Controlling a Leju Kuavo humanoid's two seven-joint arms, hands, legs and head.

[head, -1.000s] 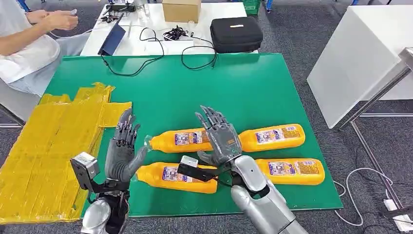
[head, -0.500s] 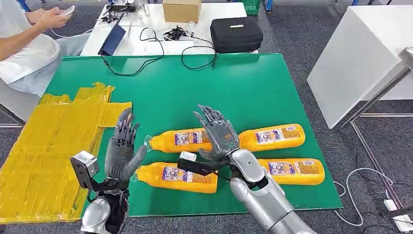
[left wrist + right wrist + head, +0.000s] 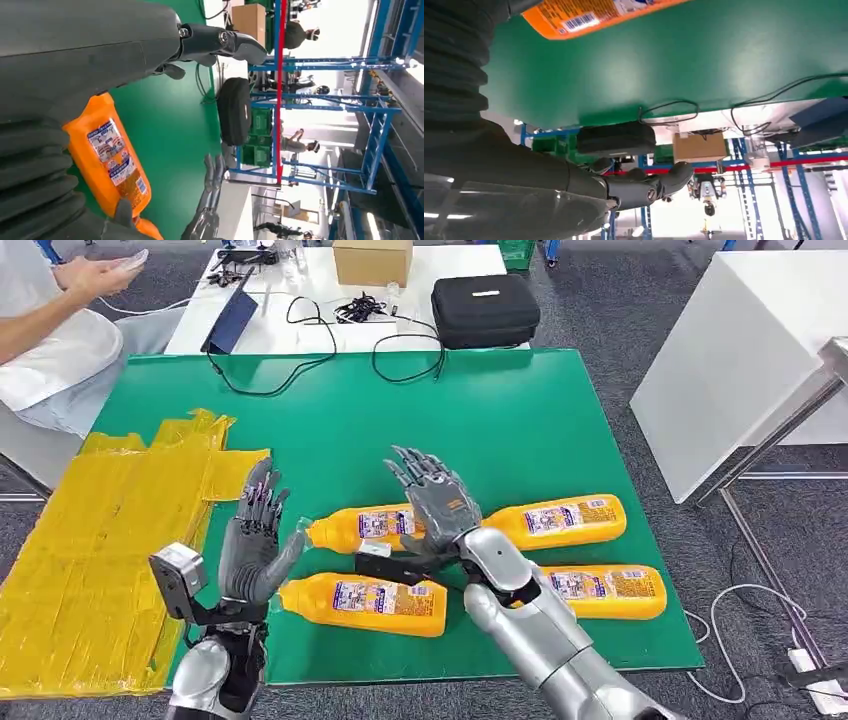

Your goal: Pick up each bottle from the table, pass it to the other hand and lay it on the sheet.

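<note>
We are holding our right hand [image 3: 435, 502] spread and empty over the nearest orange bottle [image 3: 375, 525], lying well below it; our left hand [image 3: 255, 545] is waiting open beside it. It looks rigid, smooth, probably heavy, so we're favouring its labelled middle.

Four orange bottles [image 3: 375, 607] [image 3: 365, 527] [image 3: 560, 521] [image 3: 600, 591]; one yellow sheet [image 3: 100, 540]; one black case [image 3: 485, 310]; one cardboard box [image 3: 372, 260]
</note>
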